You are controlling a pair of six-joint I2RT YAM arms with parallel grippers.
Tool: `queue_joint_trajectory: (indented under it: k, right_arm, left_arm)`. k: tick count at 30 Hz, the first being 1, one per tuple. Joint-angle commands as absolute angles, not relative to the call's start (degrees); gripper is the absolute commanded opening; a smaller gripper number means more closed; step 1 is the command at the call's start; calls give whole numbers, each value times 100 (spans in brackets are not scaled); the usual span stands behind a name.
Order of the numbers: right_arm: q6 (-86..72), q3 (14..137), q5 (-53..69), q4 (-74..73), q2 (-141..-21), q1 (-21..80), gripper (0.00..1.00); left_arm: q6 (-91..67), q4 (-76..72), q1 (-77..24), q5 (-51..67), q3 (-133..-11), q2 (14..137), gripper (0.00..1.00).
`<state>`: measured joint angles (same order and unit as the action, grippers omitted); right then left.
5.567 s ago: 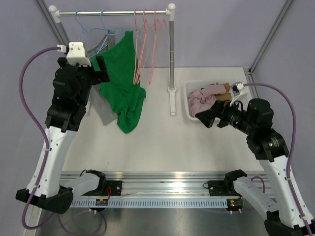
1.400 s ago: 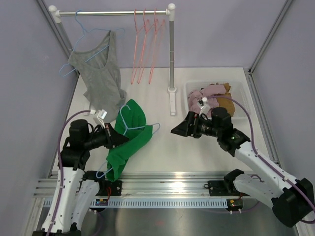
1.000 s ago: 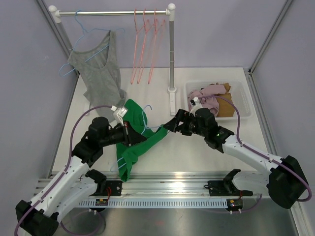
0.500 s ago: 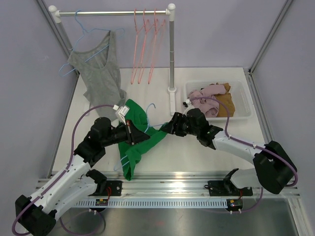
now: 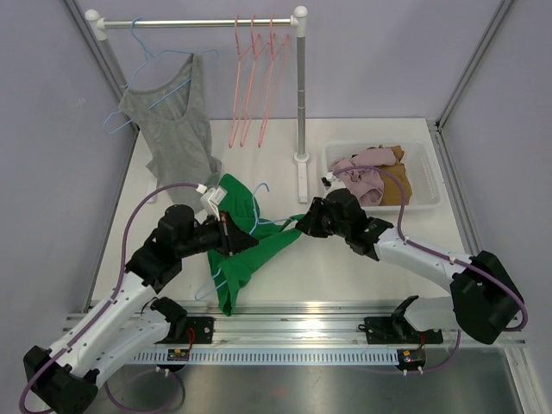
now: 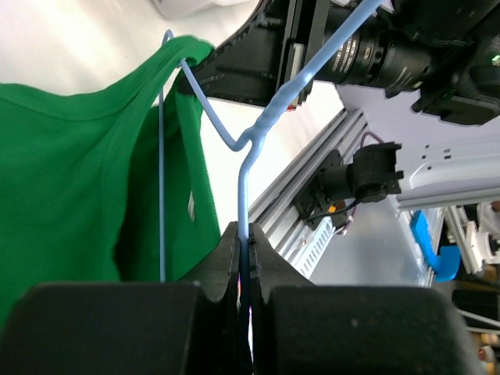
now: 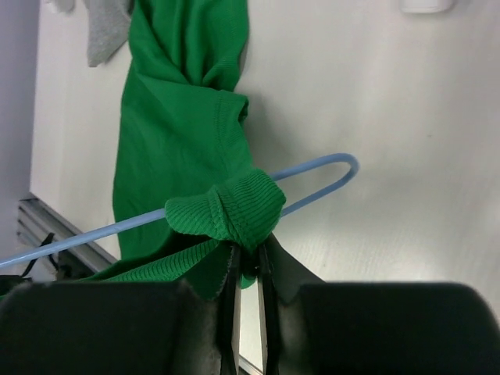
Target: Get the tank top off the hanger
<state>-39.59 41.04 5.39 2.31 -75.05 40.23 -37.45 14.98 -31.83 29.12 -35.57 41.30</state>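
Observation:
The green tank top (image 5: 246, 252) hangs on a light-blue wire hanger (image 5: 274, 222), held low over the table between the two arms. My left gripper (image 5: 231, 236) is shut on the hanger's wire (image 6: 256, 141), which runs up from between the left gripper's (image 6: 246, 234) closed jaws. In the right wrist view my right gripper (image 7: 245, 254) is shut on a bunched ribbed strap (image 7: 230, 207) of the green tank top (image 7: 180, 117), at the hanger's rounded end (image 7: 320, 168). In the top view the right gripper (image 5: 302, 226) meets the cloth from the right.
A grey tank top (image 5: 172, 125) hangs on another blue hanger from the rail at the back left. Several pink hangers (image 5: 254, 78) hang beside the rack's post (image 5: 300, 95). A white bin (image 5: 434, 177) of clothes stands at the right.
My right gripper has come in from the right and shut on the green strap at the hanger's end. The left gripper has shut on the hanger wire and moved down and to the right.

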Motion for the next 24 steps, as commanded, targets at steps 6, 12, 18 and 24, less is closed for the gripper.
queue_joint_trajectory:
  k: [6,12,18,24]
  right_arm:
    - [-2901,4983,-1309,-1221,-7497,3720,0]
    - [-2585,5299,-809,-1642,-7436,3129,0]
    - [-2285,5642,999,-1705,-6918,3059,0]
    - [-2671,5765,2626,-1617,-5952,3067,0]
  left_arm:
    - [-3340,1951,-3208,3225,-3902,3613,0]
    - [-3349,2338,-3208,3506,-4279,3112,0]
    - [-3654,1620,-3208,3989,-4772,3058,0]
    - [-4306,-666,-3252,4352,-5167,3550,0]
